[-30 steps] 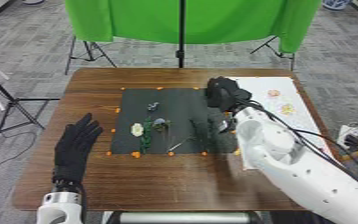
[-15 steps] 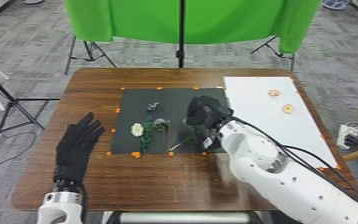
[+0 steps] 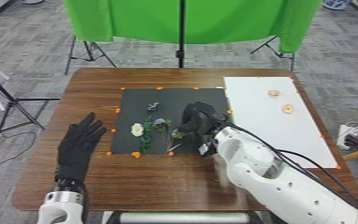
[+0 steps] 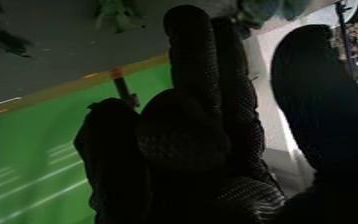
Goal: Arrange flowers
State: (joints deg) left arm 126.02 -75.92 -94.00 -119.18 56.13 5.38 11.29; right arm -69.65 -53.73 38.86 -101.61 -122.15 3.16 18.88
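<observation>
Flowers (image 3: 136,129) lie on the mat (image 3: 135,107) and on the sheet (image 3: 282,135). Our right hand (image 3: 198,115) is nearly closed over the mat's right half; we have a stem pinched. Our left hand (image 3: 79,142) is beside the mat, fingers straight. Probably we are to set down the held stem: we should let go gently and lift our hand slowly, so that petals do not bend. Stems on the left leave us little margin; past the mat's right edge, we have more room.
</observation>
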